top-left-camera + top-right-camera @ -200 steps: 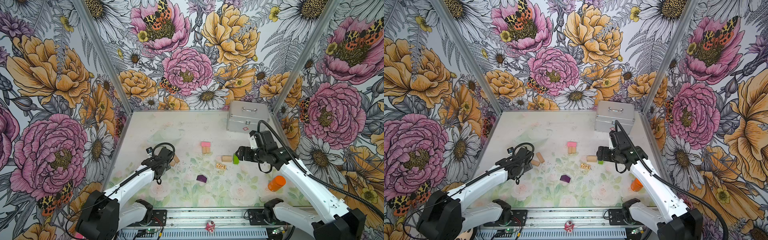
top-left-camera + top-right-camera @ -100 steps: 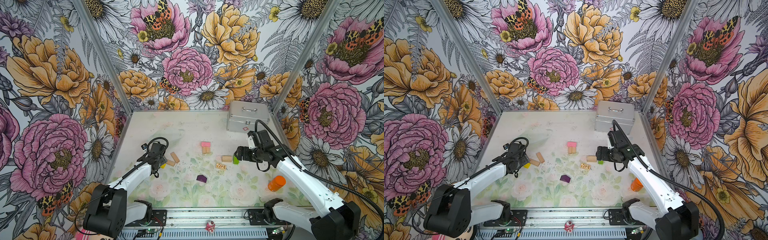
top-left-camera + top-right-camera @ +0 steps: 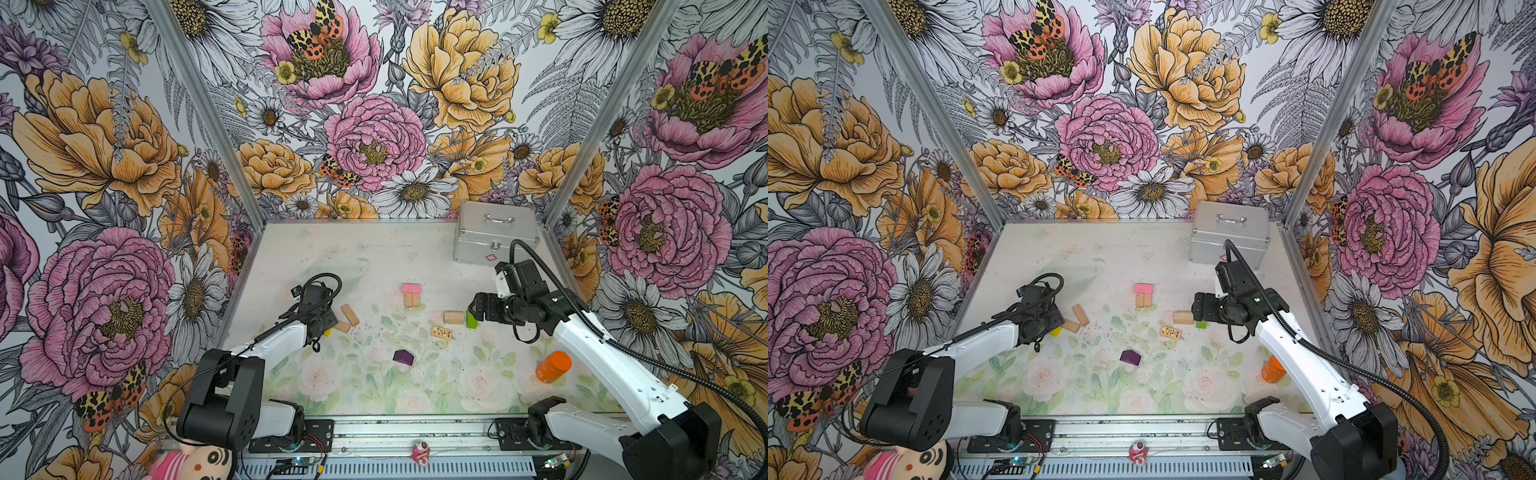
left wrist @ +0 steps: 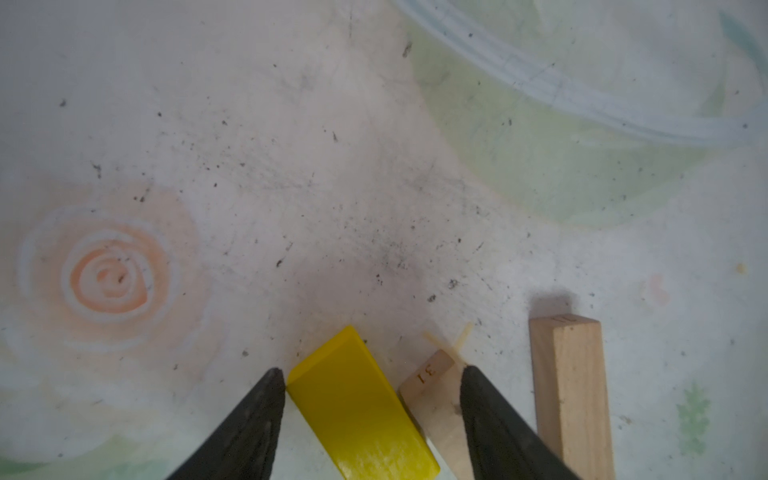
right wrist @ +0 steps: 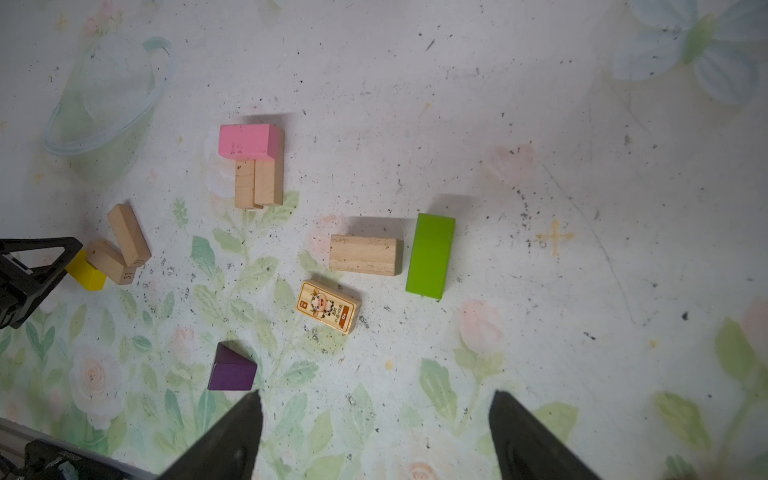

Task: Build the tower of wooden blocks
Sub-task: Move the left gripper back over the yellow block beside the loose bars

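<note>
- Two grippers in view, the left low over the floral mat, the right well above it.
- Left gripper: jaws spread to either side of the yellow block, which lies on the mat. One finger touches its corner. The other overlaps the end of the tan plank marked 31, which abuts the yellow block. No firm pinch evident.
- Second tan plank: just beside, outside the jaws.
- Right gripper: jaws wide apart, nothing between them.
- Tower: mid-table between the arms, a pink block across two upright tan planks.
- Loose pieces: lime-green block flat, just beside a tan block; printed tile near; purple house-shaped block apart.
- Silver case stands in the back corner; orange bottle sits beside the right arm.
</note>
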{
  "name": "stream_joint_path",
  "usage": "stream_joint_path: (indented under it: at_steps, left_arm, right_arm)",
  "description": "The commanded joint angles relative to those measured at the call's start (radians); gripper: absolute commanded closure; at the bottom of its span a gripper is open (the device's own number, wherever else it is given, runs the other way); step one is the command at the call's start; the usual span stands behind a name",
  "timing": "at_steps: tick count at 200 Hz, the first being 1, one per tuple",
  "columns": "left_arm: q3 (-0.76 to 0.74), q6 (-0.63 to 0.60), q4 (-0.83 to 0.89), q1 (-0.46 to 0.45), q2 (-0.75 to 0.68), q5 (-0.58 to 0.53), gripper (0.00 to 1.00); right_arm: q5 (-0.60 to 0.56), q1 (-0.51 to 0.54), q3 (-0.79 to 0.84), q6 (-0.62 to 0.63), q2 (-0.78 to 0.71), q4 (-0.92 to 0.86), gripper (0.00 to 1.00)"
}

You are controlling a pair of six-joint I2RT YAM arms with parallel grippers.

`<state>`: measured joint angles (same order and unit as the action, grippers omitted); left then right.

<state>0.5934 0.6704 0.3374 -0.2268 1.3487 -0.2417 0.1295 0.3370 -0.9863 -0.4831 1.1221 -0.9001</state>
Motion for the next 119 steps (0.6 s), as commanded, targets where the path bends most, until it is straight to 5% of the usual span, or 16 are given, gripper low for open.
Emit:
stream_joint_path:
  at_steps: [1,47,119]
  left_arm:
    - [0.004,-0.036,-0.027,-0.007,0.011,0.005,0.32]
    - [0.056,-0.086,0.015,0.006,0.025,-0.047,0.32]
    - [0.082,-0.138,-0.037,0.023,0.118,0.025,0.34]
  right_arm:
    - [0.010,0.009,-0.001,0.006,-0.021,0.015,0.12]
    - [0.016,0.009,-0.003,0.005,-0.023,0.013,0.12]
    - [0.015,0.010,-0.012,-0.004,-0.025,0.006,0.13]
